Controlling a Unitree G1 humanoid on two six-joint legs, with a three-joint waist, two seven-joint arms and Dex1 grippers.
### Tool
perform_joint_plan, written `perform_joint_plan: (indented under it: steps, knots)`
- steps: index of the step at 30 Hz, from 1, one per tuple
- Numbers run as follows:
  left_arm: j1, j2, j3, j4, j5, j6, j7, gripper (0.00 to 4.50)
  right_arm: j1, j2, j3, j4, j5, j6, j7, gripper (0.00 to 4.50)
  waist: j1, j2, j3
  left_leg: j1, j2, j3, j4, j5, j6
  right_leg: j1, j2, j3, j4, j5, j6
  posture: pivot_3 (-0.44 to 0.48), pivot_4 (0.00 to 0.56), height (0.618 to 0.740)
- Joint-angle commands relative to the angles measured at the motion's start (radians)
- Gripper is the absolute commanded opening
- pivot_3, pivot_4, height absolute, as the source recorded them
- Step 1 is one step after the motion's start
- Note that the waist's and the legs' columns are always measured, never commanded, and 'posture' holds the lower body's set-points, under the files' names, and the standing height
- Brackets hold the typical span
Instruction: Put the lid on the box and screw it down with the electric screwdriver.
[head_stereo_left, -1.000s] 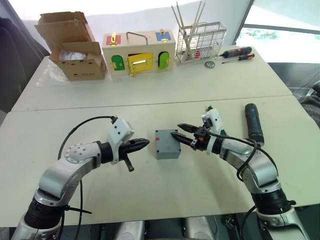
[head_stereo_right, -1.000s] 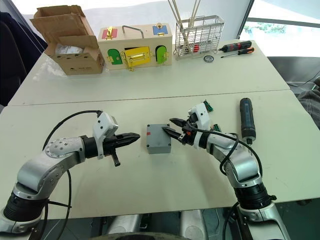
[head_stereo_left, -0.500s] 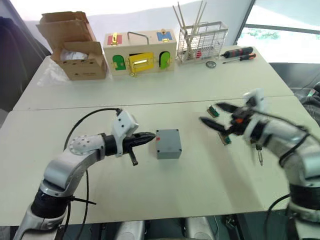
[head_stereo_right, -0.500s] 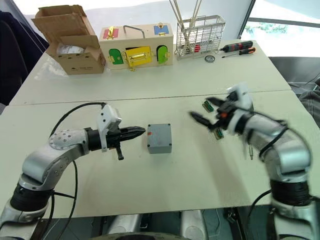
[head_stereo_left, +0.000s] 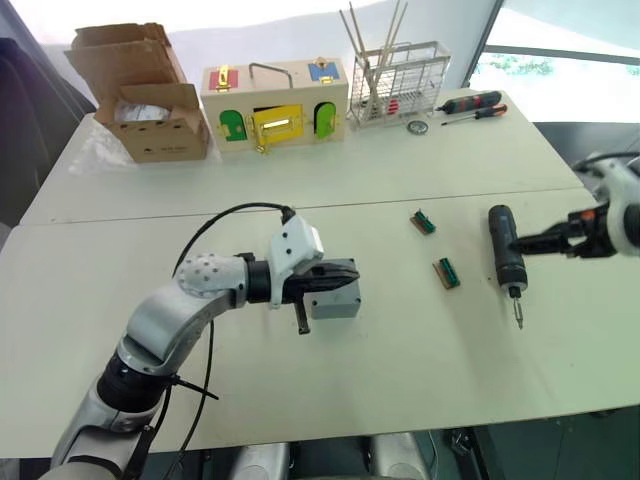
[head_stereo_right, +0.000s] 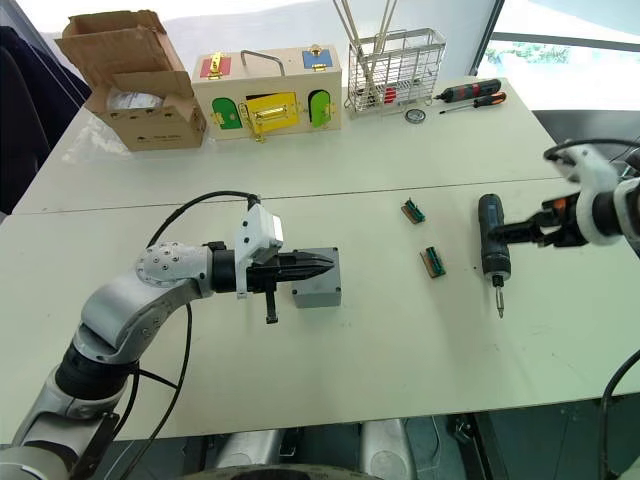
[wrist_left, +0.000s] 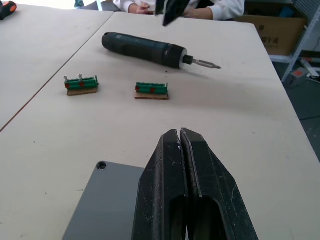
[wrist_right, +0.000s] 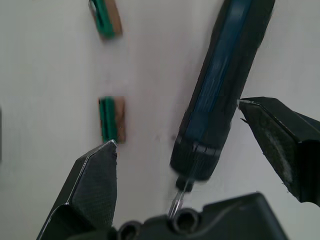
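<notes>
While your left hand (head_stereo_right: 322, 263) rests clenched over the top of the box (head_stereo_right: 318, 288), the lid (wrist_left: 100, 210) sits on that box near the middle of the bench (head_stereo_right: 330, 400). Your right hand (wrist_right: 200, 150) is spread wide around the electric screwdriver (head_stereo_right: 489, 246), which lies flat toward the right edge, just beside two small green terminal blocks (head_stereo_right: 433, 262).

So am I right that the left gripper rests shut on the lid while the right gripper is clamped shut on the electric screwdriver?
Not quite: the right gripper is open, its fingers spread on either side of the electric screwdriver, as the right wrist view shows. The left gripper is indeed shut over the lid.
</notes>
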Motion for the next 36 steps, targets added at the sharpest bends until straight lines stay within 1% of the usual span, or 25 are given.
perform_joint_plan:
  steps: [1, 4, 8, 10, 13, 17, 19, 20, 21, 23, 26, 27, 28, 32, 35, 36]
  knots:
    - [0.024, 0.022, -0.006, -0.083, 0.010, -0.018, 0.000, 0.00, -0.110, 0.018, 0.074, 0.117, -0.047, 0.039, 0.067, 4.46, -0.003, 0.000, 0.000, 0.000, 0.000, 0.000, 0.000, 0.000, 0.000, 0.000, 0.000, 0.000, 0.000, 0.000, 0.000, 0.000, 0.150, 0.734]
    - [0.057, 0.048, -0.012, -0.131, 0.009, -0.006, 0.003, 0.00, -0.197, 0.073, 0.165, 0.232, -0.090, 0.063, 0.110, 4.46, -0.004, 0.000, 0.000, 0.000, 0.000, 0.001, 0.000, 0.001, -0.002, -0.001, 0.000, 0.001, 0.000, 0.000, 0.000, 0.000, 0.150, 0.734]
    - [0.095, 0.048, -0.003, -0.179, 0.008, 0.026, 0.055, 0.00, -0.266, 0.143, 0.269, 0.396, -0.190, -0.006, 0.153, 4.46, 0.003, 0.000, 0.000, 0.000, 0.000, 0.001, 0.000, 0.001, -0.002, -0.001, 0.000, 0.000, 0.000, 0.000, 0.000, 0.000, 0.150, 0.734]
    - [0.111, 0.047, 0.002, -0.194, 0.006, 0.038, 0.075, 0.00, -0.288, 0.174, 0.305, 0.460, -0.232, -0.042, 0.183, 4.46, 0.002, -0.001, 0.000, 0.000, 0.000, 0.000, 0.001, 0.003, -0.005, 0.000, 0.000, 0.001, 0.000, 0.000, 0.000, 0.000, 0.150, 0.734]
    - [0.123, 0.044, -0.002, -0.213, 0.008, 0.057, 0.104, 0.00, -0.314, 0.219, 0.336, 0.556, -0.298, -0.097, 0.213, 4.46, -0.001, -0.001, 0.000, 0.000, -0.001, 0.001, 0.001, 0.003, -0.005, 0.000, 0.000, 0.001, 0.000, 0.000, 0.000, 0.000, 0.150, 0.734]
    - [0.159, 0.044, 0.012, -0.249, 0.001, 0.086, 0.149, 0.00, -0.326, 0.312, 0.349, 0.716, -0.397, -0.204, 0.177, 4.46, -0.007, -0.001, -0.001, 0.001, -0.001, 0.001, 0.000, 0.003, -0.006, 0.000, 0.001, 0.001, 0.001, 0.000, 0.000, 0.000, 0.150, 0.734]
    - [0.170, 0.044, 0.018, -0.259, -0.003, 0.097, 0.165, 0.00, -0.335, 0.345, 0.334, 0.777, -0.433, -0.261, 0.158, 4.46, -0.005, -0.005, -0.003, 0.001, -0.001, 0.000, 0.000, 0.003, -0.006, -0.001, 0.001, 0.000, 0.001, 0.000, 0.000, 0.000, 0.150, 0.734]
    - [0.175, 0.045, 0.021, -0.263, -0.004, 0.102, 0.171, 0.00, -0.339, 0.358, 0.330, 0.801, -0.450, -0.287, 0.154, 3.94, -0.004, -0.007, -0.004, 0.001, -0.001, 0.000, 0.000, 0.004, -0.007, 0.000, 0.001, 0.000, 0.001, 0.000, 0.000, 0.000, 0.150, 0.734]
    - [0.183, 0.049, 0.024, -0.267, -0.005, 0.105, 0.175, 0.00, -0.342, 0.370, 0.332, 0.819, -0.471, -0.310, 0.158, 3.74, -0.004, -0.009, -0.006, 0.001, -0.001, 0.000, 0.001, 0.004, -0.007, 0.001, 0.001, 0.000, 0.001, 0.000, 0.000, 0.000, 0.150, 0.734]
    - [0.193, 0.056, 0.029, -0.273, -0.004, 0.110, 0.181, 0.00, -0.340, 0.382, 0.346, 0.846, -0.514, -0.354, 0.182, 3.11, -0.003, -0.013, -0.008, 0.002, -0.001, 0.000, 0.001, 0.004, -0.007, 0.002, 0.001, 0.000, 0.000, 0.000, 0.000, 0.000, 0.150, 0.734]
    - [0.197, 0.065, 0.030, -0.278, -0.001, 0.112, 0.187, 0.00, -0.329, 0.383, 0.361, 0.869, -0.574, -0.404, 0.232, 2.24, -0.001, -0.014, -0.008, 0.002, -0.001, -0.001, 0.001, 0.004, -0.007, 0.003, 0.001, 0.000, 0.000, 0.000, 0.000, 0.000, 0.150, 0.734]
    - [0.196, 0.067, 0.031, -0.277, -0.003, 0.111, 0.188, 0.00, -0.322, 0.384, 0.359, 0.874, -0.589, -0.415, 0.241, 1.86, -0.001, -0.014, -0.008, 0.002, -0.001, -0.001, 0.001, 0.004, -0.007, 0.002, 0.001, 0.000, 0.000, 0.000, 0.000, 0.000, 0.150, 0.734]
    - [0.196, 0.068, 0.033, -0.275, -0.005, 0.111, 0.188, 0.00, -0.317, 0.386, 0.353, 0.881, -0.601, -0.418, 0.243, 1.79, -0.001, -0.014, -0.008, 0.002, -0.001, -0.002, 0.001, 0.004, -0.007, 0.002, 0.001, 0.000, 0.000, 0.000, 0.000, 0.000, 0.150, 0.734]
    - [0.200, 0.080, 0.038, -0.258, -0.007, 0.103, 0.175, 0.00, -0.307, 0.398, 0.304, 0.892, -0.615, -0.418, 0.223, 1.79, 0.000, -0.014, -0.009, 0.002, -0.001, -0.003, 0.001, 0.004, -0.007, 0.003, 0.001, -0.002, 0.000, 0.000, 0.000, 0.000, 0.150, 0.734]
    - [0.208, 0.092, 0.061, -0.236, -0.021, 0.097, 0.153, 0.00, -0.329, 0.404, 0.187, 0.904, -0.575, -0.424, 0.106, 1.79, -0.002, -0.017, -0.011, 0.002, -0.001, -0.003, 0.001, 0.004, -0.008, 0.003, 0.001, -0.002, 0.000, 0.000, 0.000, 0.000, 0.150, 0.734]
    - [0.208, 0.096, 0.081, -0.218, -0.033, 0.093, 0.140, 0.00, -0.350, 0.406, 0.115, 0.903, -0.538, -0.452, 0.048, 1.79, -0.003, -0.018, -0.011, 0.002, -0.001, -0.003, 0.001, 0.004, -0.008, 0.003, 0.001, -0.002, 0.000, 0.000, 0.000, 0.000, 0.150, 0.734]
